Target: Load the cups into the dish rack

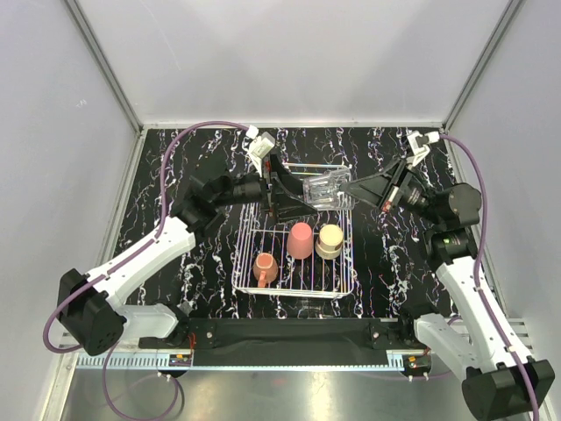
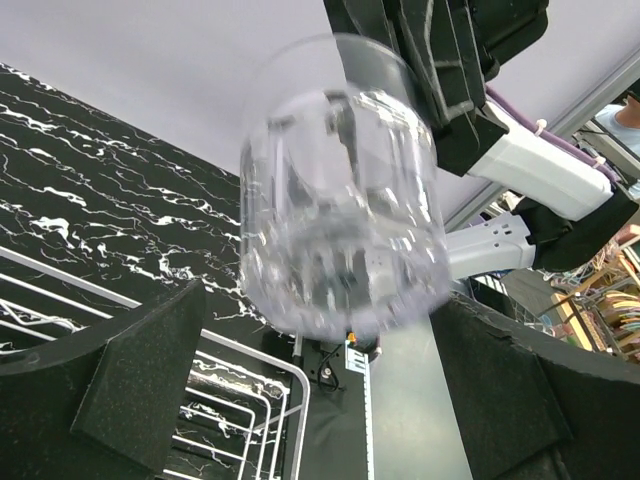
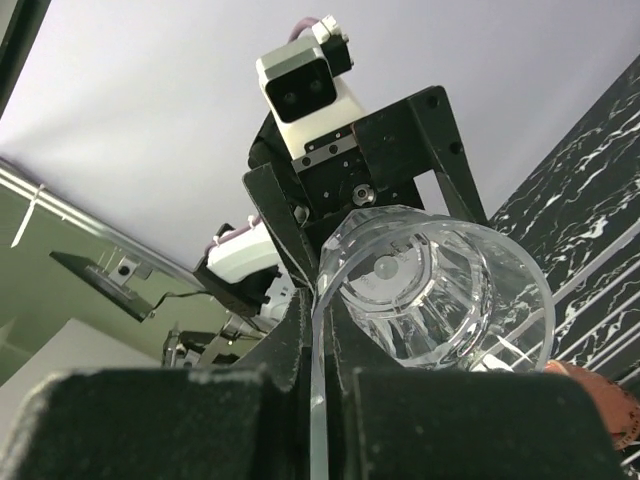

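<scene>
- My right pincer (image 1: pixel 351 187) is clenched on a clear glass (image 1: pixel 326 190). In the right wrist view the glass's rim wall (image 3: pixel 318 400) runs down between my two fingers (image 3: pixel 170 420).
- The glass hangs on its side in the air over the far end of the dish rack (image 1: pixel 238 263), touching neither the wires nor the worktop (image 1: pixel 175 167).
- Its mouth faces my right arm, and I look straight into it to the base (image 3: pixel 385 268). Its base end faces my left arm.
- My left pincer (image 1: pixel 296 195) is released. In the left wrist view its dark pads (image 2: pixel 150 390) stand wide apart at either side, with the glass (image 2: pixel 340 190) above and between them and a gap showing on both sides.
- The glass is blurred in that view, so I cannot read its surface finely.
- From above, the two pincers face each other across the glass, left from the left and right from the right.
- Three cups already sit inside the rack.
- The orange mug (image 1: pixel 266 266) is in the near left part, its handle toward the near edge.
- The pink tumbler (image 1: pixel 301 239) is in the middle.
- The cream cup (image 1: pixel 330 240) is just beside the tumbler on its right.
- The rack rests on the black, white-veined worktop, midway between my two arms.
</scene>
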You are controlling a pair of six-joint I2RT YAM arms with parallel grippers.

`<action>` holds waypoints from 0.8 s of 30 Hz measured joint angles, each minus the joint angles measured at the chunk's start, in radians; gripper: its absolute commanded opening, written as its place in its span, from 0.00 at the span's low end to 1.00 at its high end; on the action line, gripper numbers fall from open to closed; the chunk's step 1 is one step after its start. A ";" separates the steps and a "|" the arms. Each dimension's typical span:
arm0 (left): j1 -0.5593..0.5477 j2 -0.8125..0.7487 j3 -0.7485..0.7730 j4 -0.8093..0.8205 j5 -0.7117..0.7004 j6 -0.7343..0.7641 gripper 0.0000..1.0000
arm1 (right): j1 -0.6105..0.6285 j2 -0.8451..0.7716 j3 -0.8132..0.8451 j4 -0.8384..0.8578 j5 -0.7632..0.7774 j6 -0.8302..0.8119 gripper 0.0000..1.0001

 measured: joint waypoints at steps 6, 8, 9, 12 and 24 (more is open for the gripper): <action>0.000 -0.018 0.000 -0.007 -0.004 0.010 0.99 | 0.101 0.057 0.000 0.023 0.032 -0.009 0.00; 0.000 -0.024 0.000 -0.010 -0.008 0.015 0.99 | 0.129 0.080 0.000 0.027 0.043 -0.016 0.00; 0.000 -0.026 0.000 -0.012 -0.010 0.019 0.99 | 0.140 0.091 0.000 0.027 0.050 -0.018 0.00; 0.005 -0.030 0.000 -0.032 -0.023 0.023 0.99 | 0.159 0.106 0.000 0.034 0.068 -0.029 0.00; 0.005 -0.037 0.000 -0.039 -0.046 0.026 0.88 | 0.167 0.094 0.000 0.031 0.110 -0.066 0.00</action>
